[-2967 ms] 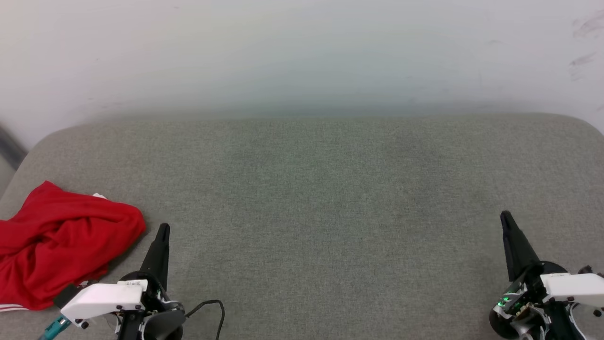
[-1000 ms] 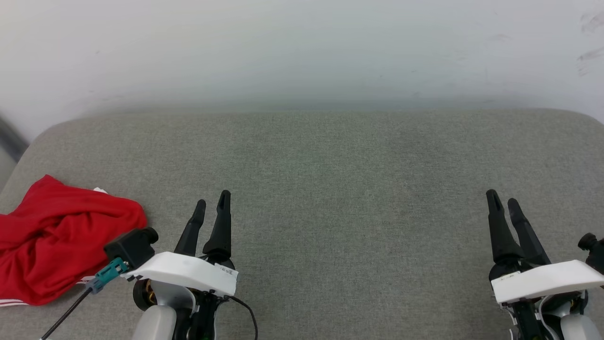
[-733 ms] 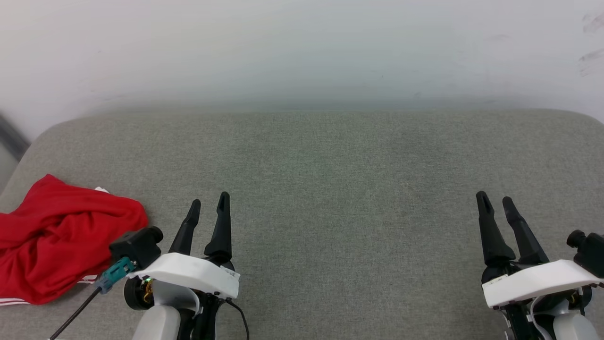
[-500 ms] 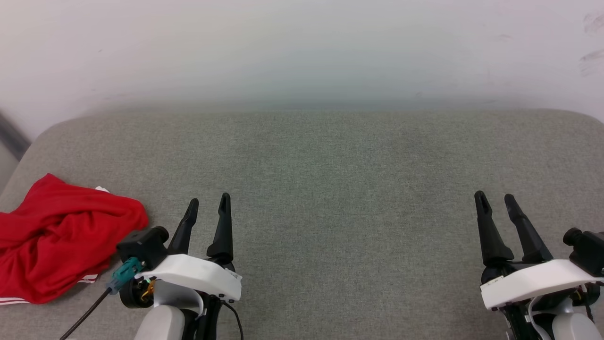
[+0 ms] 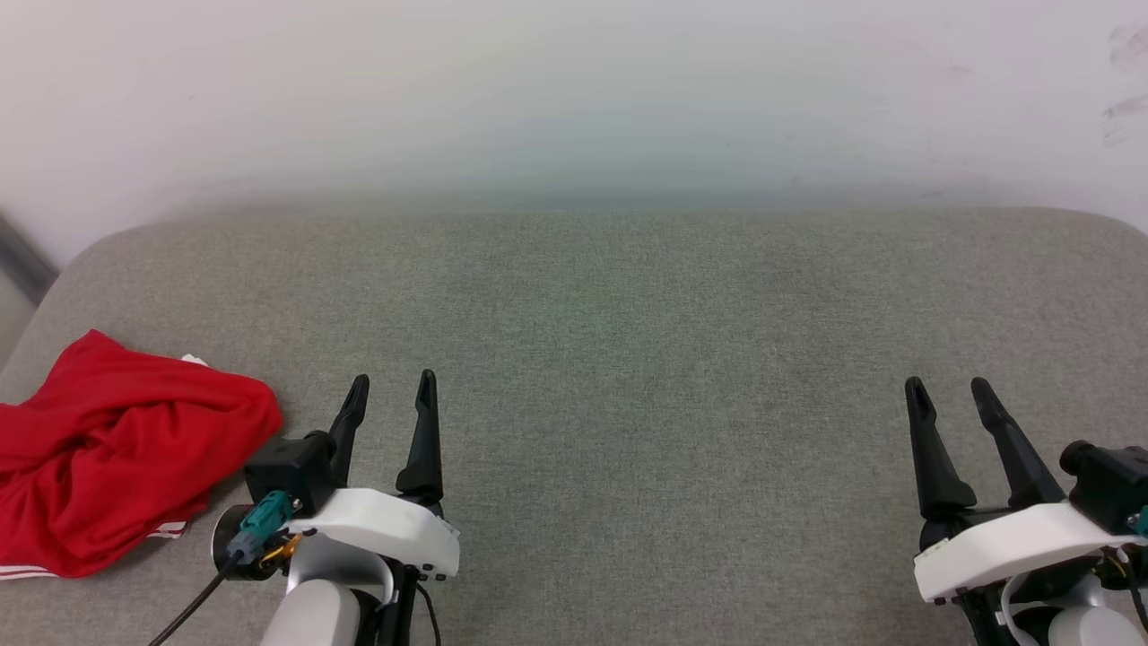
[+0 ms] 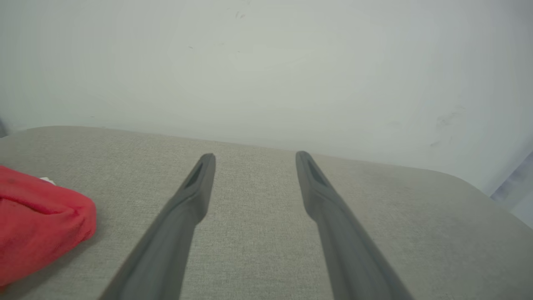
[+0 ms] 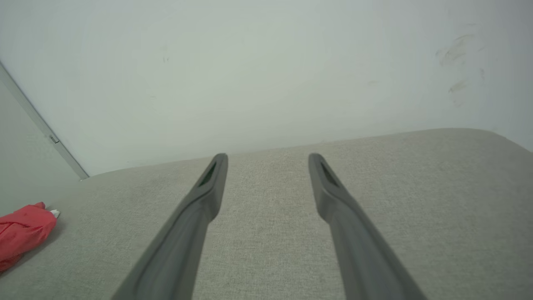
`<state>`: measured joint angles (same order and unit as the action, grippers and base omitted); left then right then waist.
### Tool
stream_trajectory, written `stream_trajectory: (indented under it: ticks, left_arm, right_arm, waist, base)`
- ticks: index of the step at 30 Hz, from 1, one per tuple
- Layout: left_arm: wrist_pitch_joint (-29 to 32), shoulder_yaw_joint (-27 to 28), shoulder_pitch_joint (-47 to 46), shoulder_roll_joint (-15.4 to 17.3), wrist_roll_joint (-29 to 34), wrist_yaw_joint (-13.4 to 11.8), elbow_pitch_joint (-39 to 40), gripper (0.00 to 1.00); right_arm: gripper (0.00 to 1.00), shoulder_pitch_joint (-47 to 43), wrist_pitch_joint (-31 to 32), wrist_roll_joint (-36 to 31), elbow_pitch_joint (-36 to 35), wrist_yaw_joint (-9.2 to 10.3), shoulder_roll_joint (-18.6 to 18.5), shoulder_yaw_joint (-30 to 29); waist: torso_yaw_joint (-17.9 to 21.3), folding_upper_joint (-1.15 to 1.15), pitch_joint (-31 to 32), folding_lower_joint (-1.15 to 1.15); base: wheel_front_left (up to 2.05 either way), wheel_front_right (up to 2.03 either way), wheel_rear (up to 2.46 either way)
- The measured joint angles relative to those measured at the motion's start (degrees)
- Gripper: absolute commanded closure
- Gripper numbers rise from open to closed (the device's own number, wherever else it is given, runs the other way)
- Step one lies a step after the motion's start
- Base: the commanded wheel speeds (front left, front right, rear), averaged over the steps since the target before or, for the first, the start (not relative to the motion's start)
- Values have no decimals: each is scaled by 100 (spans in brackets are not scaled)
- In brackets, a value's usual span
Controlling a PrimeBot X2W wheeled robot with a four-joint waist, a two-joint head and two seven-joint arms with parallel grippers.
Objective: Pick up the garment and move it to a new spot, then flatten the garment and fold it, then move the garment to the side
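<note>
One garment point(image 5: 117, 467), a crumpled red T-shirt with a sliver of white and striped trim showing, lies at the left edge of the grey woven cushion point(image 5: 628, 359). It is near the left gripper point(image 5: 392, 388) but apart from its fingers. There are two grippers, each with two dark fingers. The left one and the right gripper point(image 5: 949, 390) both stand spread, pinching nothing, over the cushion. Behind it rises one white wall point(image 5: 574, 90), with faint scuffs point(image 5: 1121, 108) at its right.
</note>
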<state>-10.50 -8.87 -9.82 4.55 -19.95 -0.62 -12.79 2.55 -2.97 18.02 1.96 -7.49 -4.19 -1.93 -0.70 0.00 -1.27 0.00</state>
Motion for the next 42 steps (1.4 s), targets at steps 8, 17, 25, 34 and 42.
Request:
stream_trajectory:
  ticks: [8,17,25,34,42]
  left_arm:
    - [-98,-44,-27,5,346,-48,-122,0]
    - [-208,-101,-97,-2,694,-92,-233,0]
    - [-290,-133,-138,-9,1002,-108,-331,0]
    - [-385,-142,-198,-27,1273,-96,-425,0]
    - [-444,-126,-236,-80,1371,-88,-465,0]
  right_arm:
    - [0,-18,8,-399,-66,0,52,-52]
    - [0,-39,43,-773,-131,0,87,-92]
    - [0,-49,41,-1037,-172,0,107,-121]
    - [0,-57,18,-1293,-189,-1,115,-141]
    - [0,-58,-48,-1395,-193,-1,118,-153]
  waist:
    - [0,0,-13,0]
    - [-13,0,-37,0]
    - [-34,0,-62,0]
    - [-51,0,-82,0]
    - [-87,0,-127,0]
  base:
    - [0,0,0]
    - [0,0,0]
    - [0,0,0]
    - [0,0,0]
    - [0,0,0]
